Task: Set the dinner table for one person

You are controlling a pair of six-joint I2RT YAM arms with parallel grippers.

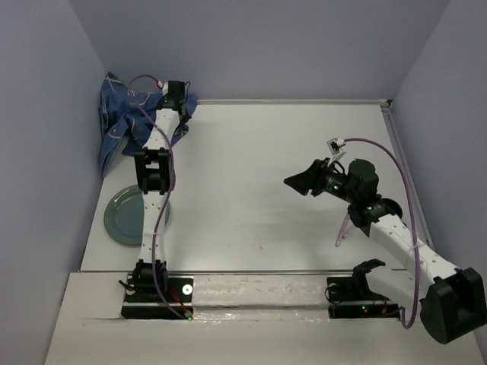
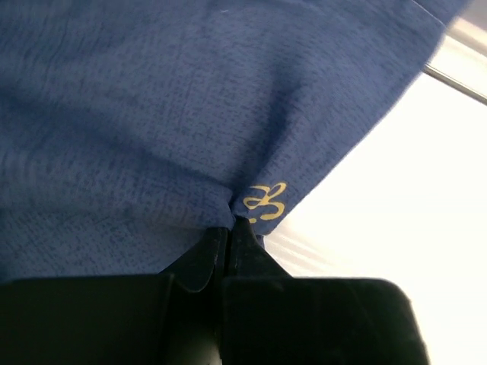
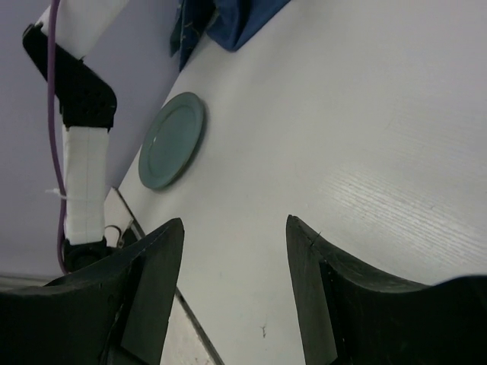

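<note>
Tightly, left end effector (image 2: 230, 226) pinches cloth (image 2: 152, 114) edge on dinner table (image 2: 396, 213)

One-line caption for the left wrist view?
The left fingers pinch a fold of blue cloth beside its gold mark, white table at right.

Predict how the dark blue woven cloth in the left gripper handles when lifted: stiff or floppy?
Likely floppy: the dark blue woven cloth puckers into folds where the left gripper pinches it, so it should drape and trail. Probably light for its size; it lies crumpled in a heap in the overhead view. The textured weave suggests little slip.
</note>
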